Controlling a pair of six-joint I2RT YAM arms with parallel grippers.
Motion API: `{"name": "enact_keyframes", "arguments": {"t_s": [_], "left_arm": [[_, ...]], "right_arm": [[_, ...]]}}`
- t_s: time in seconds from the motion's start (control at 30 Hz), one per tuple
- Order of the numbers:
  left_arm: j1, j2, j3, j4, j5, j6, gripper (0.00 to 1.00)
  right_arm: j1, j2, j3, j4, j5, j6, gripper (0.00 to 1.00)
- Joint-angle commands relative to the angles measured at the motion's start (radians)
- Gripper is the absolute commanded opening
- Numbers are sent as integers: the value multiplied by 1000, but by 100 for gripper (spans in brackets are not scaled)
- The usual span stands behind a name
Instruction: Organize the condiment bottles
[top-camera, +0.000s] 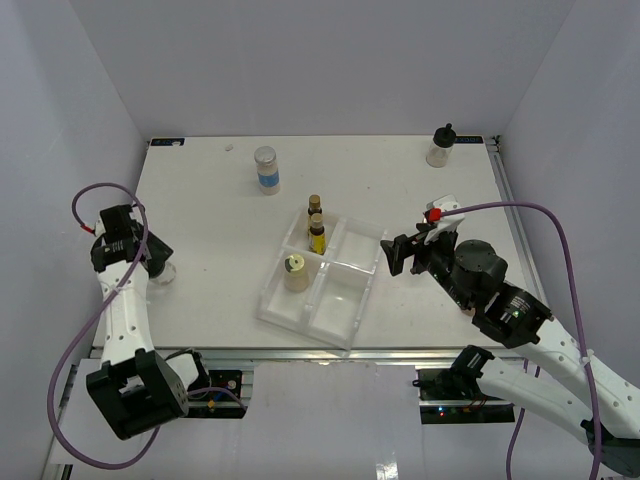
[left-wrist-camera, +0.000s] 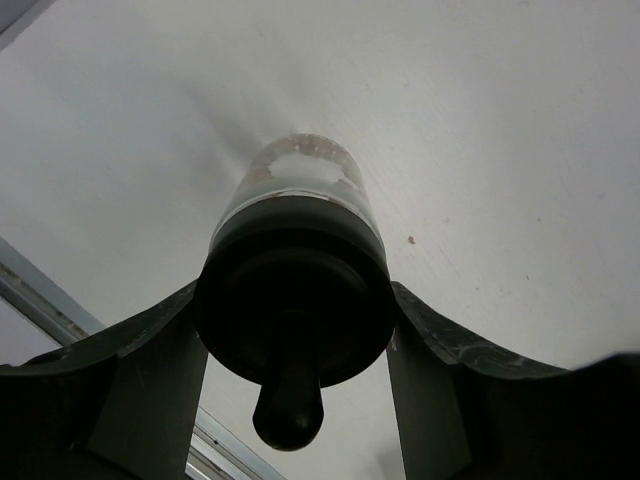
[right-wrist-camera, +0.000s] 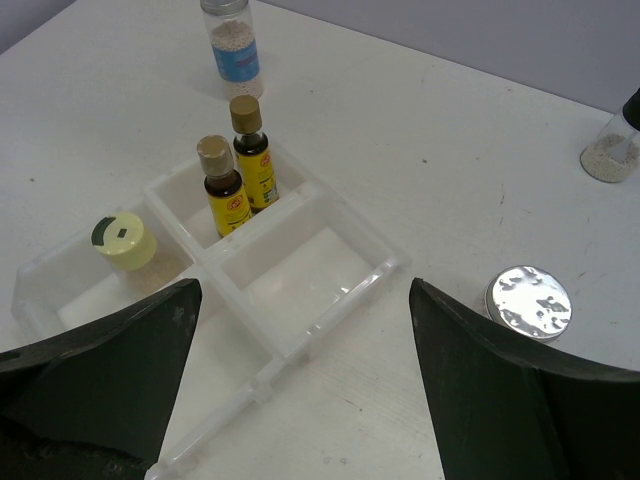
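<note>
right wrist: amber bottles and yellow-capped bottle in tray; right tool open, left tool around black-capped jar

No text can be read anywhere. Yellow labels with a small red mark are seen on the two amber bottles, and a blue label on the clear jar, but the print is too small.
</note>
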Motion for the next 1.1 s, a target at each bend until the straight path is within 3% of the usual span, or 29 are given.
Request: {"name": "enact_keyframes", "arguments": {"t_s": [0.0,0.37,0.5,0.7,0.93,1.07], "left_arm": [[-54,-8,36,52,136,75,0],[-555,158,346,-162,-74,-20,0],[-621,157,430,-235,-138,-37,0],[-740,195,566,-292,-47,-2,0],[-1119,322,760,-440,-152,-93,0],[-1276,376,812,-461,-190,-140,0]], "right_arm": [[1,4,-1,57,20,-12,91],[1,5,7,47,33,-20,92],[0,-1,13,45,32,-21,92],[1,13,25,39,36,-16,91],[0,39,26,34,81,10,91],[0,34,32,9,179,63,91]]}}
